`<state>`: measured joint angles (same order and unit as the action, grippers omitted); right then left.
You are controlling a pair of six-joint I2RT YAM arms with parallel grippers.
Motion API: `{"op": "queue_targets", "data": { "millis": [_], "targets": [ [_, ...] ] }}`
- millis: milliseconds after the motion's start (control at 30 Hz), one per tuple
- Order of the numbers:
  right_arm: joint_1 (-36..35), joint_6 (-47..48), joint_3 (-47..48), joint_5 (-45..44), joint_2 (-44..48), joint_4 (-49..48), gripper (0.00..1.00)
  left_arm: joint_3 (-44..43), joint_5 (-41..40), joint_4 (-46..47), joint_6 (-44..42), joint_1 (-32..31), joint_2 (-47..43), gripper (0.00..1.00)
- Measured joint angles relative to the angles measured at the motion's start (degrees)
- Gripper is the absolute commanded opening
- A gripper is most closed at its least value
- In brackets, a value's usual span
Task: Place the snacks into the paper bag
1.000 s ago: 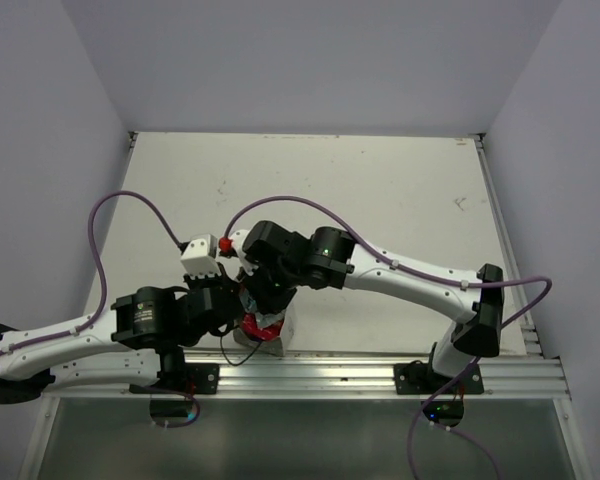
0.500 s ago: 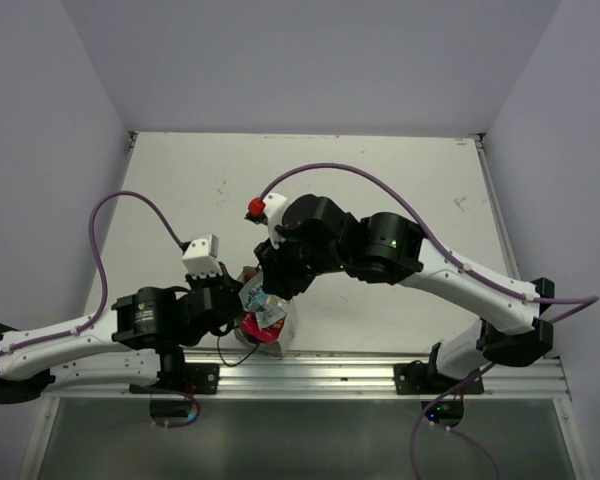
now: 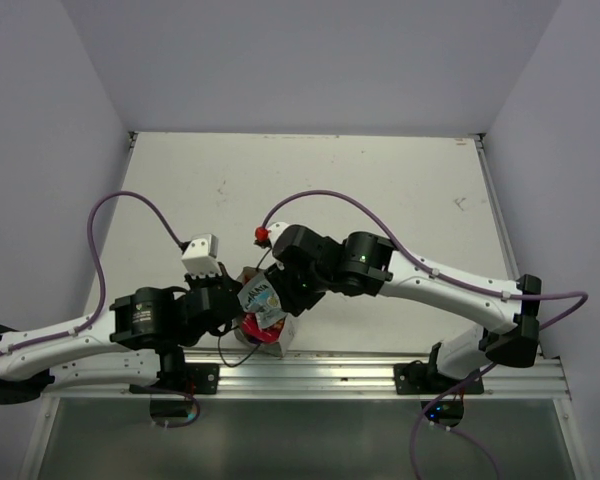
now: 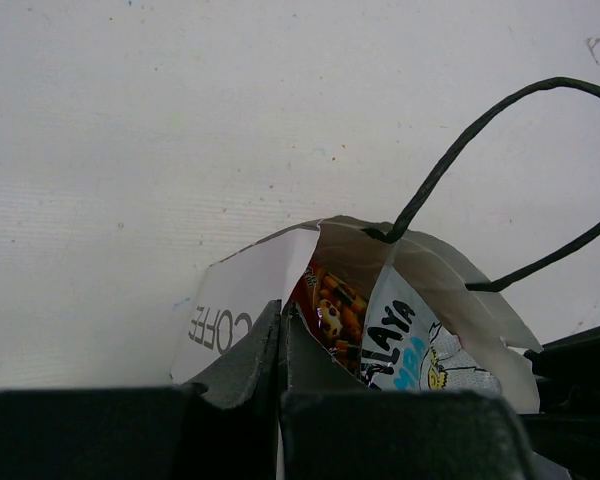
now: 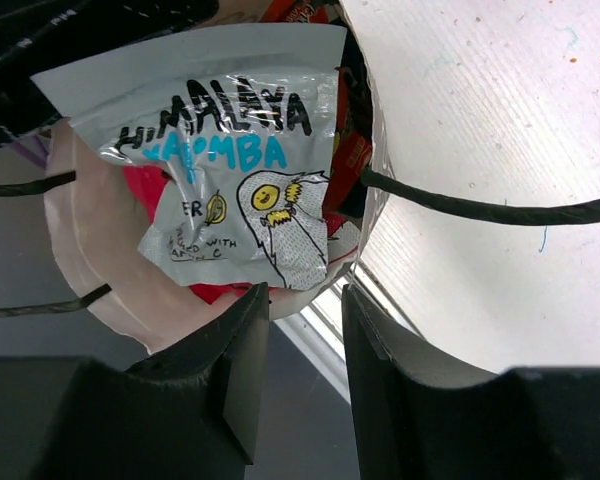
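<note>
Left wrist: left hand (image 4: 280, 318) hides paper bag (image 4: 245, 290) bottom

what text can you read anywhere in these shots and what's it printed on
"HIMALAYA", black: blue-and-white packet.
"...OMBA", cyan, beneath it: first letters crumpled, unclear.
"COFFE", upside down, cut off: paper bag flap.
Small print on that packet, lettering on the red packet: too small or cut off to read.

The paper bag (image 4: 245, 300) is pale, with black lettering and black cord handles (image 4: 480, 130). The silvery packet (image 5: 230, 180) bears black and turquoise letters and a white-and-yellow figure. At its nine o'clock in the left wrist view, the red packet (image 4: 330, 308) shows orange-yellow print.
</note>
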<state>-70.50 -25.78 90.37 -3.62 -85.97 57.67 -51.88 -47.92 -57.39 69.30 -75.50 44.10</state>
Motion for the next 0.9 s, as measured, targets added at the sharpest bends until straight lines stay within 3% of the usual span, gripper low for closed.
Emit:
{"op": "queue_targets", "data": {
  "millis": [100, 133, 167, 233, 600, 900],
  "targets": [
    [0.0, -0.2, -1.4, -0.3, 0.0, -0.6, 0.36, 0.0, 0.0, 0.0, 0.0, 0.0, 0.0, 0.0],
    [0.0, -0.3, -2.1, -0.3, 0.0, -0.7, 0.31, 0.0, 0.1, 0.0, -0.1, 0.0, 0.0, 0.0],
    [0.0, -0.3, -3.0, -0.3, 0.0, -1.1, 0.25, 0.0, 0.2, 0.2, -0.2, 0.0, 0.0, 0.0],
    [0.0, -0.6, -4.5, -0.4, 0.0, -1.6, 0.0, 0.1, 0.4, 0.7, -0.9, 0.0, 0.0, 0.0],
    [0.5, -1.1, -3.0, -9.5, 0.8, 5.2, 0.0, -1.8, 1.5, 11.1, -12.7, 0.0, 8.1, 0.0],
    [10.6, 2.8, 0.2, -14.9, 4.4, 9.0, 0.0, -4.0, 1.9, 19.9, -19.5, 0.3, 12.1, 0.0]
  ]
}}
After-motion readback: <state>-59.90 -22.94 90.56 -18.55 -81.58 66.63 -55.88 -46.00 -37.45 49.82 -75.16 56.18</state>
